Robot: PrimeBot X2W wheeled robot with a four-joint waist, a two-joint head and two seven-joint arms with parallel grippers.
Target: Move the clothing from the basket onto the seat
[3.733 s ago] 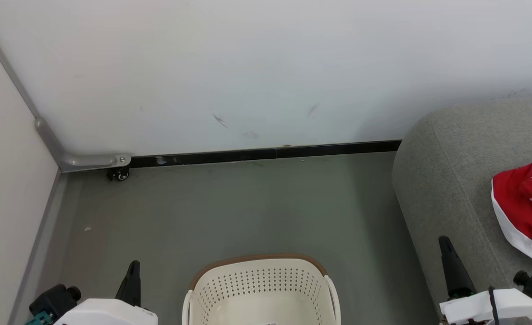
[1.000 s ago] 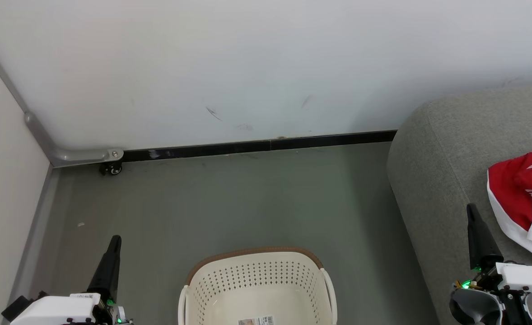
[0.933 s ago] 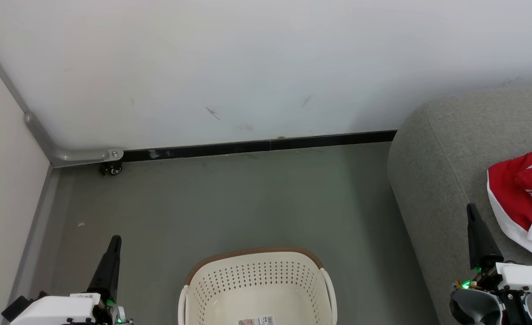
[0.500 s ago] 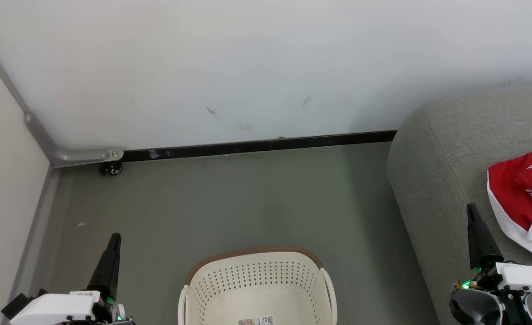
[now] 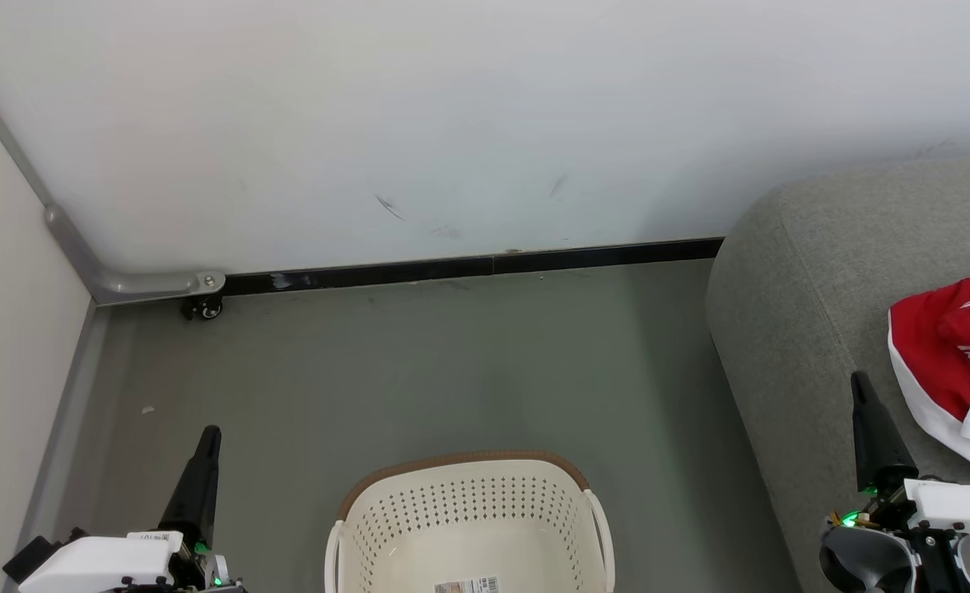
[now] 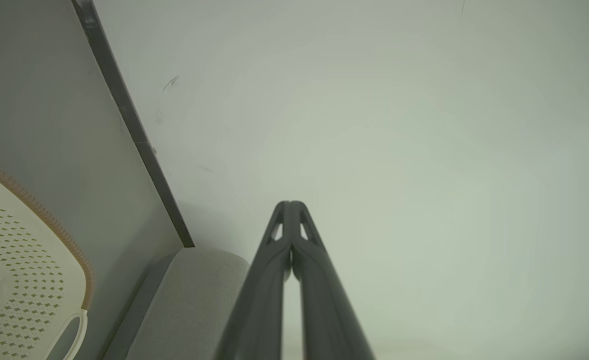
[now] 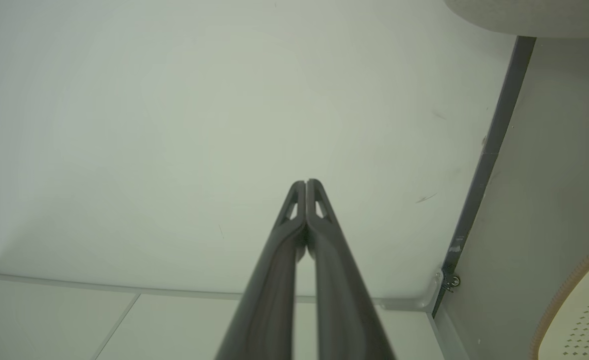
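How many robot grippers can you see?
2. The left gripper is at the lower left of the head view, left of the basket. The right gripper is at the lower right, before the sofa. Both are shut.

white scuffed wall [image 5: 485,123] meets grey floor [image 5: 419,362] along black skirting [image 5: 468,268].

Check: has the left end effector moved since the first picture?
Yes, forward: the left end effector tip now passes the brown rim of the cream perforated plastic basket.

Cream basket [image 5: 468,502], brown-rimmed, on grey floor [image 5: 419,371]. Red-and-white clothing [image 5: 934,350] lying on grey seat [image 5: 806,313], right. Flanking: left gripper [image 5: 210,435], right gripper [image 5: 859,380].
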